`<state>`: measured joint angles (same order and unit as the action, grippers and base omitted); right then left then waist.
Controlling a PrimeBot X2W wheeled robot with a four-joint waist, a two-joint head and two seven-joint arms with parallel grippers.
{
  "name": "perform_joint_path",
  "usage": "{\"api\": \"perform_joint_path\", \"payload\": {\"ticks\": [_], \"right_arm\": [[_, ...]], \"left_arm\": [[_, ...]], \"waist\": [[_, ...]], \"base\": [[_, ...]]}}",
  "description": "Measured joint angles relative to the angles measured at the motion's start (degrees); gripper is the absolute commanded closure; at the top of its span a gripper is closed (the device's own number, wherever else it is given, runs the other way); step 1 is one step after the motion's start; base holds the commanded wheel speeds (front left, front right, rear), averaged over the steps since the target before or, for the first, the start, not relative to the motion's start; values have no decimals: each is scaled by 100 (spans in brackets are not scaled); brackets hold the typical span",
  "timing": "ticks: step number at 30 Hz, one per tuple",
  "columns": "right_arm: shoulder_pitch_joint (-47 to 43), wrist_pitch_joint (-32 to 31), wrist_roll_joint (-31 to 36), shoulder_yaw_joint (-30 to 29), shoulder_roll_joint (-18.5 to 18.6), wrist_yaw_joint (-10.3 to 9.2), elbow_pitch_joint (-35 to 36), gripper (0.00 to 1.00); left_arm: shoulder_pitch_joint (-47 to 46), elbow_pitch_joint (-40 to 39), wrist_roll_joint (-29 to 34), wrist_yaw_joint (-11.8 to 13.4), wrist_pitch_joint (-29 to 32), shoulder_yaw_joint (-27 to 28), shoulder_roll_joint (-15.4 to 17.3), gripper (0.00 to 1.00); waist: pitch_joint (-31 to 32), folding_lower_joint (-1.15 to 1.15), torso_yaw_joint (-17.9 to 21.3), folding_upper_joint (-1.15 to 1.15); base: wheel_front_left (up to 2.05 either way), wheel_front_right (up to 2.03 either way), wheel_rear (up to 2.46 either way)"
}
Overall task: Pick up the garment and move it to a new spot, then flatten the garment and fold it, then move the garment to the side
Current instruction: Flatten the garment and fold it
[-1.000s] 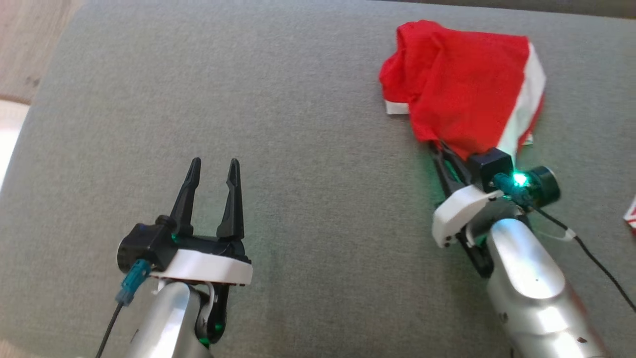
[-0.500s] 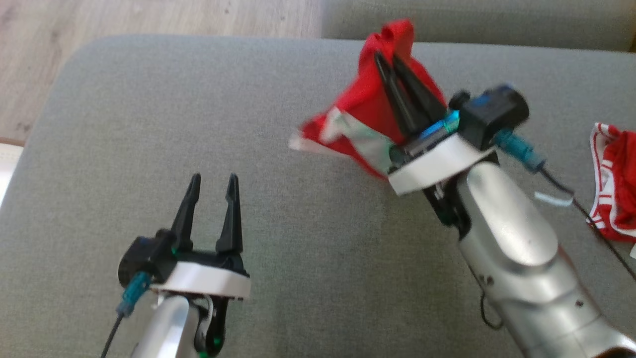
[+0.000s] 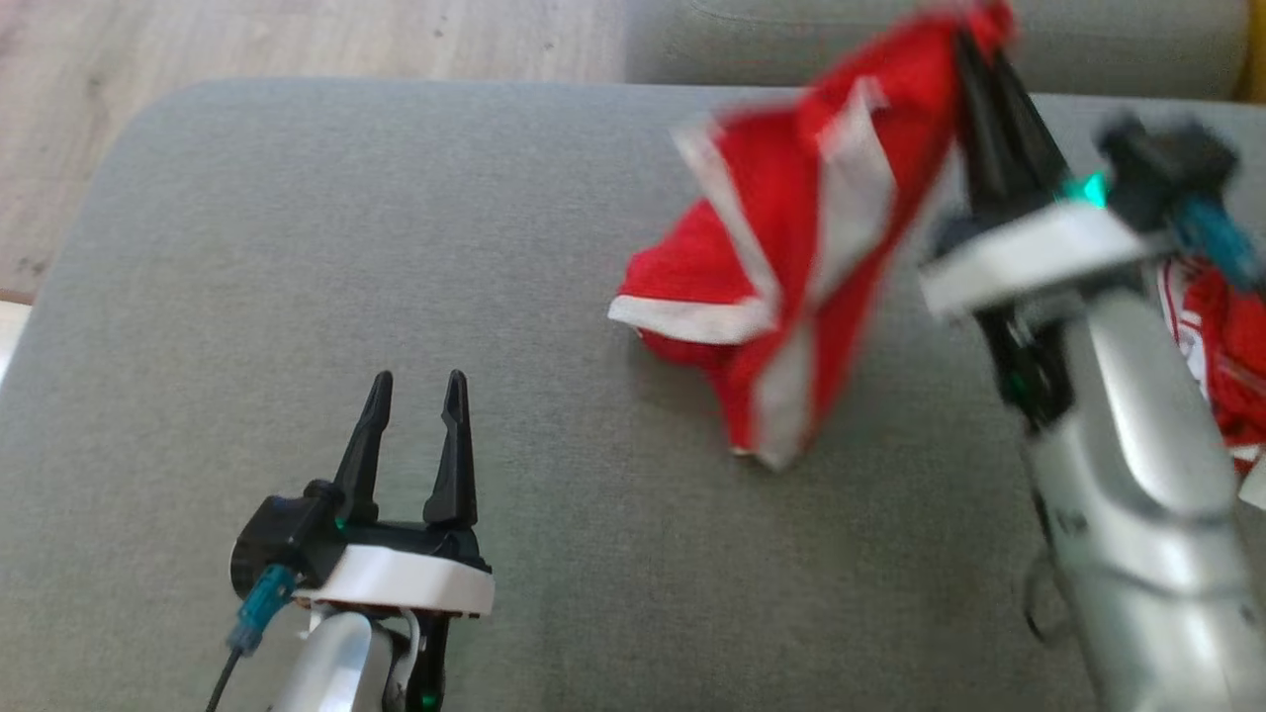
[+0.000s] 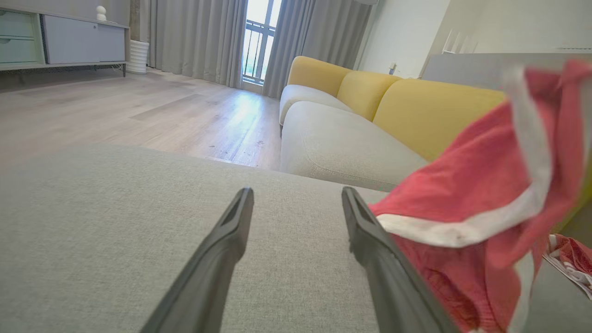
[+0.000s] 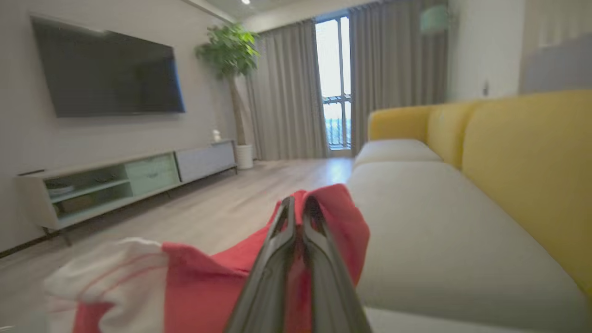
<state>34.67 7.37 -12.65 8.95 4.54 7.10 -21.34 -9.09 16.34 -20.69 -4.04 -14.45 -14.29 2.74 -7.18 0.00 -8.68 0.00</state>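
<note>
upholstery, grey and tightly woven, covers the broad sofa cushion (image 3: 554, 297) that serves as the work surface. at the lower left of the head view, the left gripper (image 3: 419, 381) hovers low over it, its two long dark fingers spread wide with nothing between them.

right of centre, the garment (image 3: 791, 297) hangs in the air: thin red cloth crossed by white bands (probably hems or trim). its top edge is raised and its lower folds trail down toward the cushion. motion blur keeps us from telling whether they touch.

further right, the right gripper (image 3: 979, 49) points up and away, its fingers pinched tight on the garment's upper edge. the right wrist view shows red cloth bunched on both sides of the closed fingers.

we judge the garment light, limp and soft, not fragile. it will sag and bunch from a single pinch. the white bands look firmer and seem the better hold, ideally two corners at once for flattening.

at the far right, a second red and white cloth (image 3: 1221, 366) lies crumpled on the cushion.
</note>
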Motion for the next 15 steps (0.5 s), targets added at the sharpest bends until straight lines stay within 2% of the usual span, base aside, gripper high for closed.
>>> {"api": "perform_joint_path", "payload": {"ticks": [6,8,9,10,15], "right_arm": [[-1077,-165,398,-1521,164,0,-330,100],[-1207,-323,547,-1834,152,0,-427,100],[-1234,-345,635,-1946,113,0,-458,53],[-1249,-347,709,-2001,77,0,-464,0],[-1307,-290,773,-1867,-82,0,-309,0]], "left_arm": [[-55,-7,0,0,0,-12,0,0],[-112,-3,0,-1,0,-26,0,0],[-142,-3,0,-1,0,-34,0,0],[-161,-1,0,-2,0,-38,-1,0],[-176,3,1,-1,0,-23,-2,0]], "waist": [[-143,0,236,0],[-179,0,320,0],[-197,0,362,0],[-215,0,402,0],[-276,0,584,0]], "base": [[0,0,0],[0,0,0],[0,0,0],[0,0,0],[0,0,0]]}}
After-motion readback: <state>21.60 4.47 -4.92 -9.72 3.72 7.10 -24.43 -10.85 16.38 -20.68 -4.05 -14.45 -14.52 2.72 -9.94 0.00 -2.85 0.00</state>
